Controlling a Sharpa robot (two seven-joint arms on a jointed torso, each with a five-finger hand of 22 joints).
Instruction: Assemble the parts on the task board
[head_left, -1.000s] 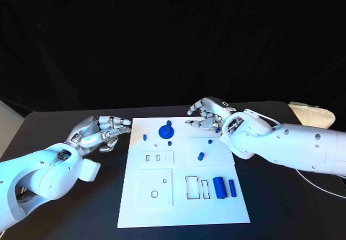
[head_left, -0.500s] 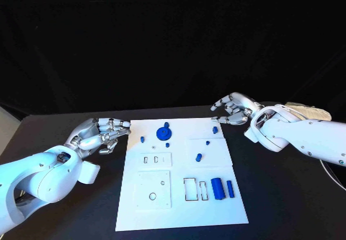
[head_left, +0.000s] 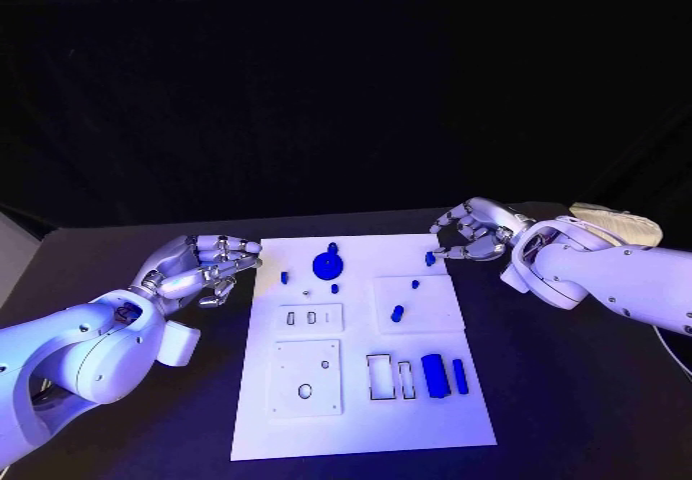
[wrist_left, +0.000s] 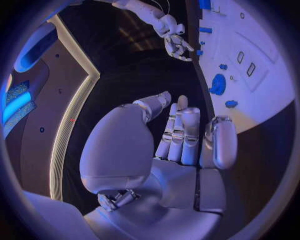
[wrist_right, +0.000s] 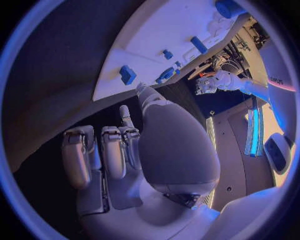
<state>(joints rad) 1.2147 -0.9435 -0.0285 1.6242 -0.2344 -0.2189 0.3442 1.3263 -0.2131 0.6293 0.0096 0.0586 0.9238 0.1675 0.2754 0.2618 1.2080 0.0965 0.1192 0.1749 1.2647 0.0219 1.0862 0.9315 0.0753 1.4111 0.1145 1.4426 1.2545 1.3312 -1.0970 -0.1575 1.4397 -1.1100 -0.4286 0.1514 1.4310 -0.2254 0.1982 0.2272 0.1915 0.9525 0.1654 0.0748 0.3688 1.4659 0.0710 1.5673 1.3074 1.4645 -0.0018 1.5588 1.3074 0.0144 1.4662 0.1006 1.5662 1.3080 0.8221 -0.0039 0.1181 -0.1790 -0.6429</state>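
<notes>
The white task board (head_left: 361, 420) lies mid-table. On it are a blue round gear (head_left: 327, 266), small blue pieces, among them one at the far right edge (head_left: 430, 258), and two blue cylinders (head_left: 436, 375) by the slots near the front. My right hand (head_left: 473, 232) hovers just off the board's far right corner, fingers bent downward beside that edge piece, holding nothing. My left hand (head_left: 203, 267) rests off the board's left edge, fingers loosely curled and empty. The left wrist view shows the gear (wrist_left: 218, 84) and my right hand (wrist_left: 175, 42); the right wrist view shows the board (wrist_right: 175, 30).
A pale bundled object (head_left: 623, 222) lies at the table's far right, behind my right arm. Black table surface (head_left: 577, 400) flanks the board on both sides. A raised white plate with holes (head_left: 307, 375) sits on the board's front left.
My right hand has moved to the right, from over the board's far edge to just beyond its corner. The left hand has stayed in place.
</notes>
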